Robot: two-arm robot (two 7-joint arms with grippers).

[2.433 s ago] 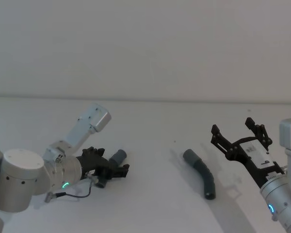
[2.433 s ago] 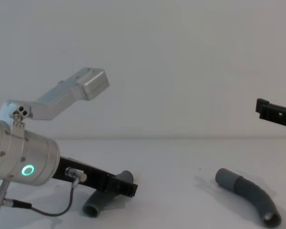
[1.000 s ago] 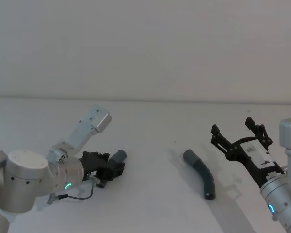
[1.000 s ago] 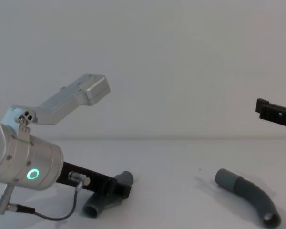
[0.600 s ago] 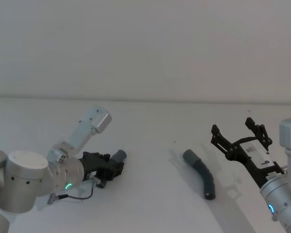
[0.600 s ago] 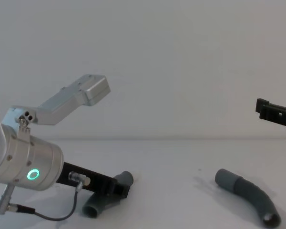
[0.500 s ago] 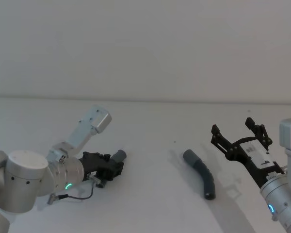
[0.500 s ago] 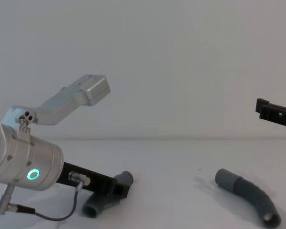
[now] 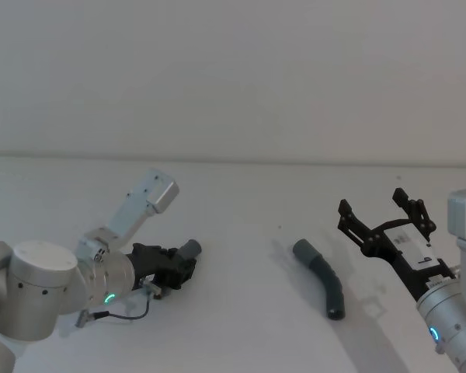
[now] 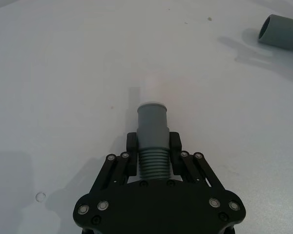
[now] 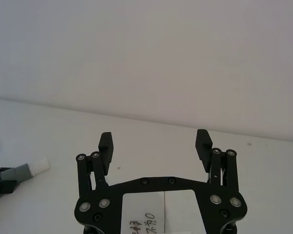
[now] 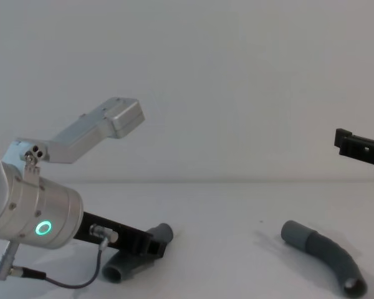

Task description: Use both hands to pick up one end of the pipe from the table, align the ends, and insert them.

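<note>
Left gripper [image 9: 173,268] has moved a little toward the lower right of the head view and its fingers have narrowed. It now clamps the left pipe piece [image 10: 151,122] on the ribs just behind the grey cuff, with the white tip [image 11: 39,166] pointing forward. The piece seems to rest on the table [image 9: 241,334]. Step: first grasp made, lift pending. Right gripper [image 9: 382,219] hovers at the right edge, jaws spread wide, holding nothing. Right pipe piece [image 9: 324,278] lies centre-right, well apart from it. Next, probably: the right arm drops onto that piece, grips it, then both lift and align.
</note>
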